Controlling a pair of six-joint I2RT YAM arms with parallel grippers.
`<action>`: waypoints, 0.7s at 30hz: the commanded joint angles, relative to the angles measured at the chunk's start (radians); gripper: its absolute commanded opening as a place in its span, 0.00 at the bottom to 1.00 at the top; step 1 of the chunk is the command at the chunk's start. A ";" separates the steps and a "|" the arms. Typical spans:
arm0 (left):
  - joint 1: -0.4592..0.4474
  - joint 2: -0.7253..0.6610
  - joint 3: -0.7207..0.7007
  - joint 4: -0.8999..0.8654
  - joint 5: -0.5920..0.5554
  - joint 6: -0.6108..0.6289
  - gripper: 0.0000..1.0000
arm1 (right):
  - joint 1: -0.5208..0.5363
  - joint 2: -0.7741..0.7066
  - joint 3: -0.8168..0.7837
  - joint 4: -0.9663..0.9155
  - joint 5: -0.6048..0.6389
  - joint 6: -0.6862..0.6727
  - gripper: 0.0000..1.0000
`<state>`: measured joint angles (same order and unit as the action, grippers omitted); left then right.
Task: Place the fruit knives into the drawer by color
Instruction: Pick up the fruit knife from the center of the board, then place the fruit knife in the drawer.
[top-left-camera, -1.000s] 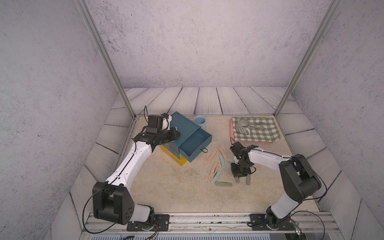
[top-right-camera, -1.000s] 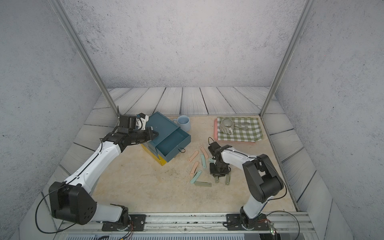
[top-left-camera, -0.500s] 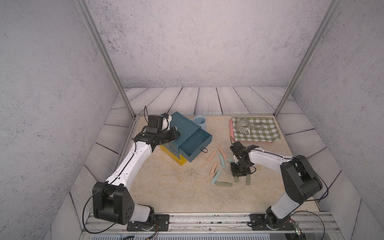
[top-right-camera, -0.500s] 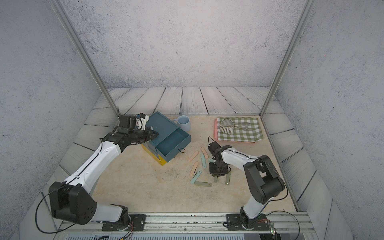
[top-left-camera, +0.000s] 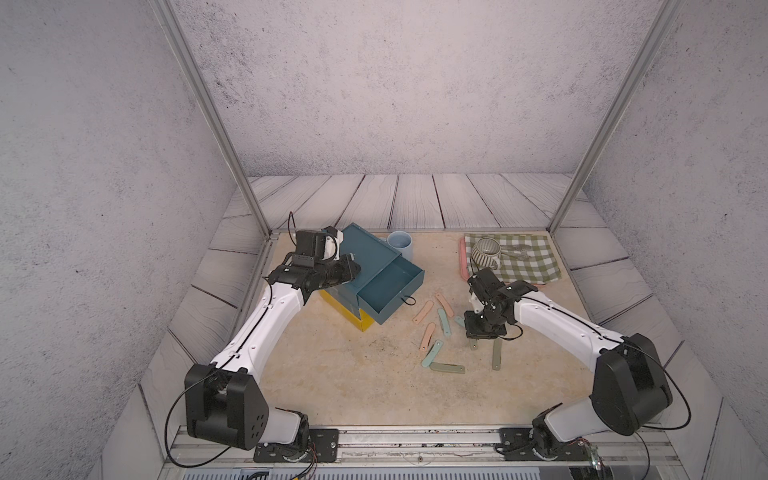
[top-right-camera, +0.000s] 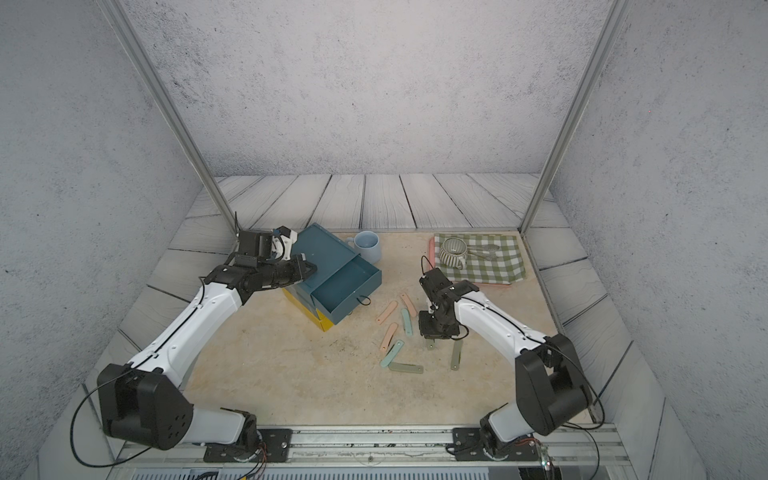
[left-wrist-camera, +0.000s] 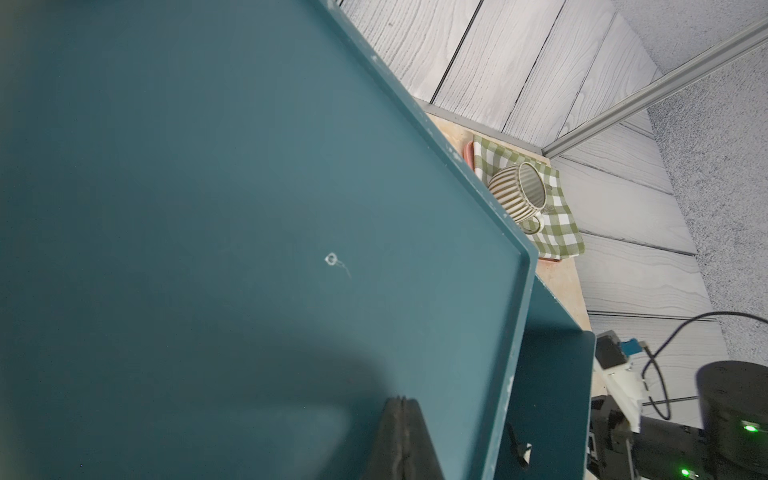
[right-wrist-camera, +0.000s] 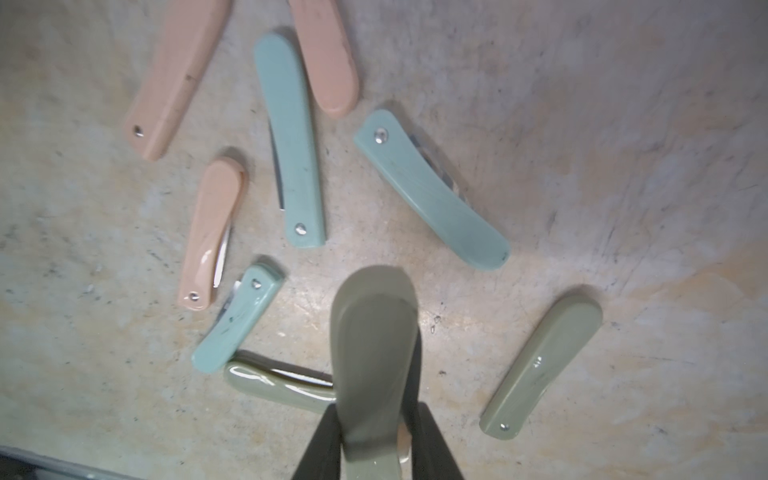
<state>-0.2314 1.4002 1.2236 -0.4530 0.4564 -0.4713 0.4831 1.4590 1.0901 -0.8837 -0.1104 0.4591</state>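
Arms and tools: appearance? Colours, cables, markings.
The left arm and right arm have white link shells, black joints and bases, black cables looped outside. The left tool and right tool are black with tapered fingers. Green lights on a right-arm joint.

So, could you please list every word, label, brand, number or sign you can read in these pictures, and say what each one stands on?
No text can be read anywhere in these views.
The drawer, the fruit knives, the blue cup, the striped mug and the checked cloth all show no lettering.
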 joint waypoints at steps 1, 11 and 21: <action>0.003 0.003 -0.027 -0.096 -0.027 0.010 0.00 | 0.005 -0.064 0.074 -0.074 -0.041 -0.019 0.18; 0.003 0.010 -0.034 -0.084 -0.025 0.005 0.00 | 0.054 -0.098 0.309 -0.082 -0.186 -0.008 0.19; 0.003 0.013 -0.039 -0.083 -0.025 0.006 0.00 | 0.138 0.036 0.482 0.071 -0.283 0.054 0.19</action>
<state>-0.2314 1.4002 1.2209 -0.4488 0.4572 -0.4717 0.6041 1.4567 1.5265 -0.8677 -0.3523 0.4839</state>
